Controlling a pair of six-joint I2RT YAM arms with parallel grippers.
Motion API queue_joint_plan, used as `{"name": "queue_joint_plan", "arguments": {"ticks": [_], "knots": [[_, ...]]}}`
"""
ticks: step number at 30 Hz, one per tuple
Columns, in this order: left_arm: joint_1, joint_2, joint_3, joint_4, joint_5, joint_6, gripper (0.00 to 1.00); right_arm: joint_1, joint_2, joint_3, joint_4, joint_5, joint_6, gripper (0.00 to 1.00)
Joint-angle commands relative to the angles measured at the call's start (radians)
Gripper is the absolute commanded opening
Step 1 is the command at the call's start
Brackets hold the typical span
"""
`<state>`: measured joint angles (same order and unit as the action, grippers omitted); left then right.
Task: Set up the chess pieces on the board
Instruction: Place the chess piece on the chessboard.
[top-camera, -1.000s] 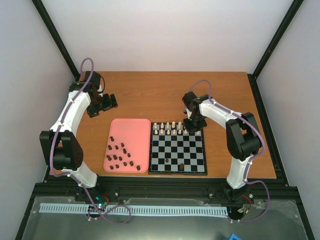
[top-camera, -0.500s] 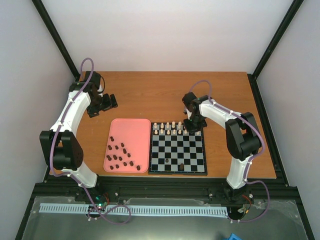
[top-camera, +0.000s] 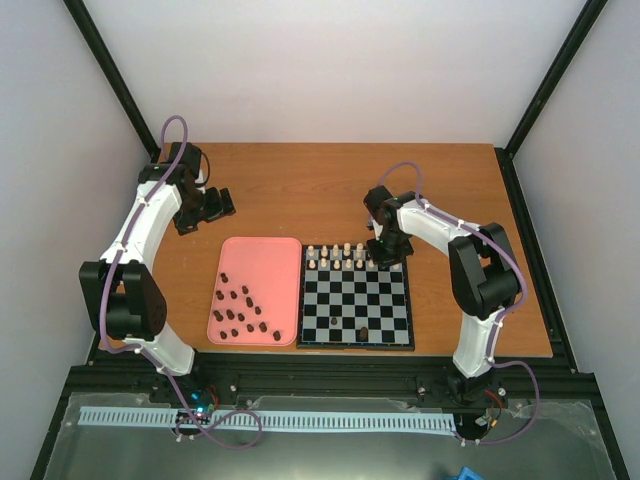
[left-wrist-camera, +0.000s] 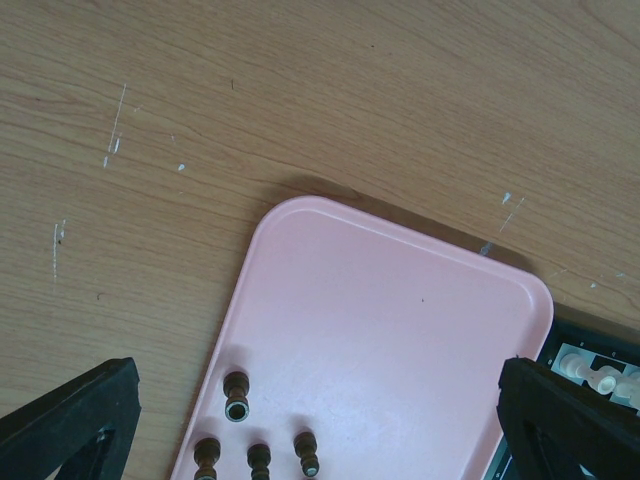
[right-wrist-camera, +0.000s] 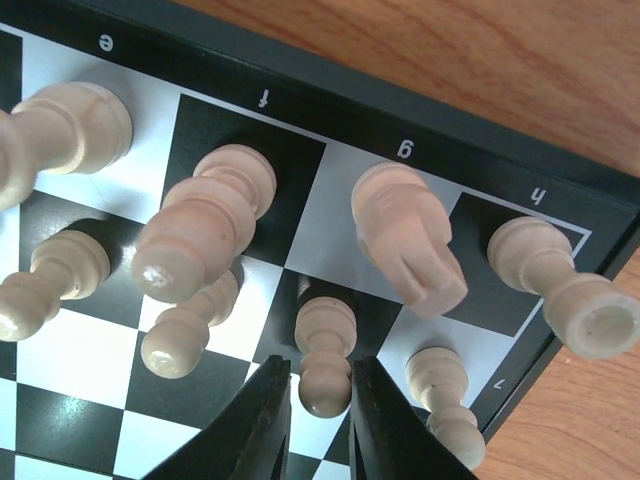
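The checkered board (top-camera: 355, 300) lies right of the pink tray (top-camera: 262, 262). Cream pieces (top-camera: 340, 255) stand in its two far rows. Two dark pieces (top-camera: 333, 321) stand near its front edge. Several dark pieces (top-camera: 240, 310) lie on the tray, also in the left wrist view (left-wrist-camera: 236, 395). My right gripper (top-camera: 386, 254) is at the board's far right corner. In its wrist view the right gripper (right-wrist-camera: 318, 400) is shut on the head of a cream pawn (right-wrist-camera: 325, 345) standing on a dark square. My left gripper (top-camera: 222, 203) is open and empty over bare table beyond the tray.
In the right wrist view a cream knight (right-wrist-camera: 410, 240) and a rook (right-wrist-camera: 560, 285) stand close behind the held pawn, and another pawn (right-wrist-camera: 440, 385) stands just to its right. The tray's far corner (left-wrist-camera: 390, 320) and the board's corner (left-wrist-camera: 600, 370) show in the left wrist view.
My right gripper has not shifted across the board. The left arm has not moved.
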<state>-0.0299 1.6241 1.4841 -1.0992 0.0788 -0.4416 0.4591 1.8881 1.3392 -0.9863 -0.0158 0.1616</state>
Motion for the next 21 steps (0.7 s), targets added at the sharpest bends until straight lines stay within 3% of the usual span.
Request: {"name": "queue_joint_plan", "arguments": {"ticks": [1, 8, 18, 21], "knots": [[0.000, 0.006, 0.039, -0.008, -0.007, -0.001, 1.00, -0.008, -0.011, -0.005, 0.001, -0.006, -0.002, 0.20], [0.000, 0.004, 0.039, -0.005, -0.001, -0.003, 1.00, -0.008, -0.060, 0.009, -0.024, -0.018, 0.010, 0.22], [0.000, -0.012, 0.030, -0.002, 0.013, -0.006, 1.00, -0.003, -0.194, 0.028, -0.060, -0.067, 0.045, 0.32], [-0.001, -0.019, 0.034, -0.004, 0.010, -0.003, 1.00, 0.007, -0.243, 0.035, -0.063, -0.088, 0.061, 0.41]]}}
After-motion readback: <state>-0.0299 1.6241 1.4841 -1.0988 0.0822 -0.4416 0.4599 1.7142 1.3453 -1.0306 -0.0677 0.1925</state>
